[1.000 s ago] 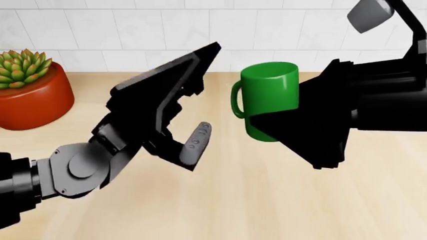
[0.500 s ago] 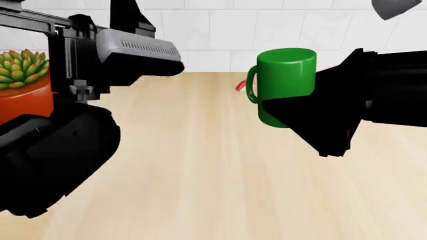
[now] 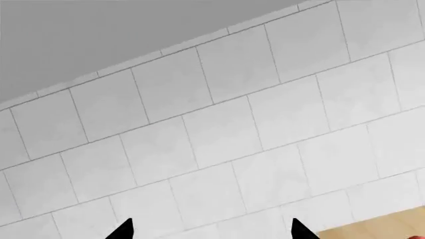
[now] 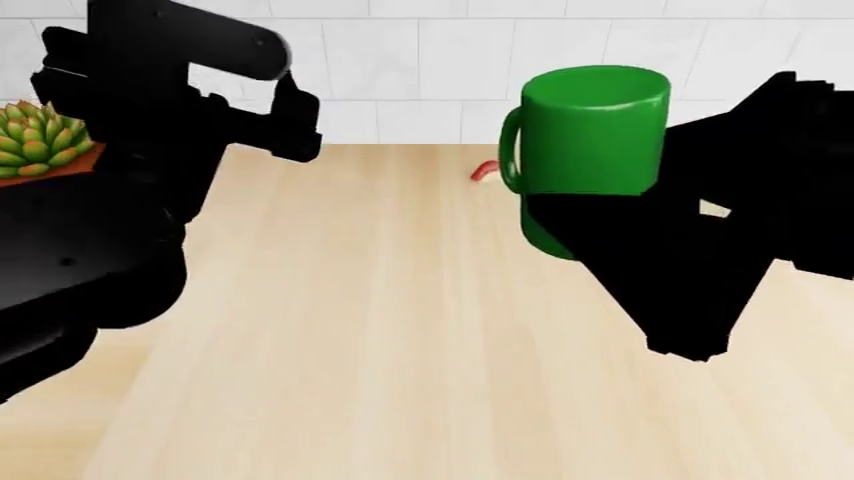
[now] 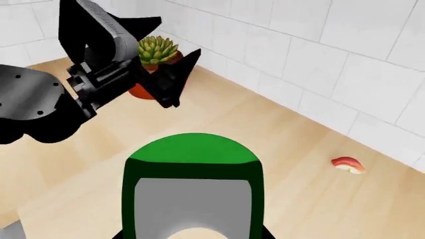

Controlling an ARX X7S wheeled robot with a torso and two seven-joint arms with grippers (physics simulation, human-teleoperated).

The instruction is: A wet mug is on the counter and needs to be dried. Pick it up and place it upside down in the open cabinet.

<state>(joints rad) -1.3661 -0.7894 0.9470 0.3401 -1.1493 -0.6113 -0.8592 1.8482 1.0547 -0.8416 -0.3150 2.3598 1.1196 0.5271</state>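
In the head view, the right end effector (image 4: 627, 215), a black shape at the right of the frame, is closed around a glossy green mug (image 4: 591, 130) held upside down, handle toward frame left, above the pale wood-grain table (image 4: 374, 340). The left end effector (image 5: 143, 52) is raised at the upper left, well apart from the mug, its fingers spread wide. A potted succulent (image 4: 40, 140) sits behind it by the white tiled wall (image 4: 400, 60), and a small red-and-white sushi piece (image 5: 348, 164) lies on the table beyond the mug.
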